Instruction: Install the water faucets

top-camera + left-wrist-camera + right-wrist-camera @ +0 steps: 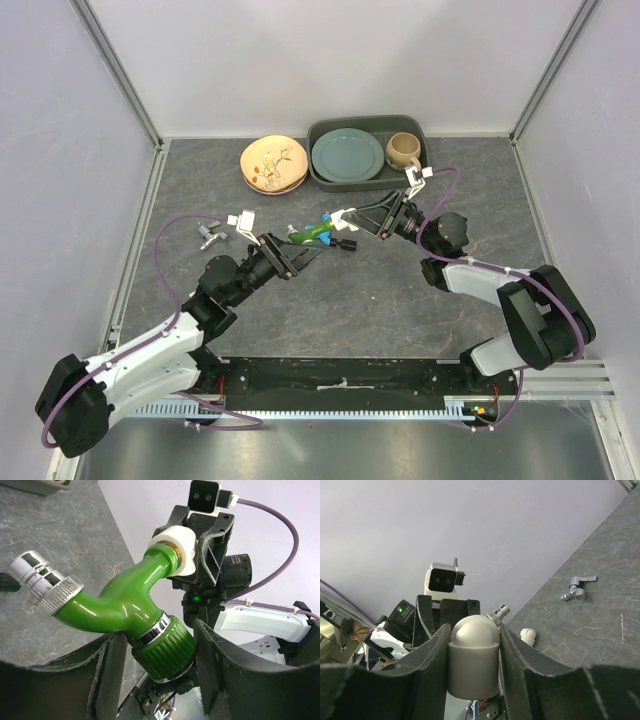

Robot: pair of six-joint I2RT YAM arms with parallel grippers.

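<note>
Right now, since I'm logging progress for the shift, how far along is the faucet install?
Nothing looks finished. In hand: the left gripper holds the green faucet by its ribbed cap, with its far end inside the white elbow fitting clamped in the right gripper; how deep it sits is unclear. Left to do: the blue faucet lies on the table, unfitted, and a second white elbow lies loose.

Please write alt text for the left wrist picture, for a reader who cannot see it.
The left pincer grips a bright green faucet by its ribbed cap, chrome spout pointing left above the grey table. The faucet's far end sits in a white elbow fitting held by the right pincer.
</note>
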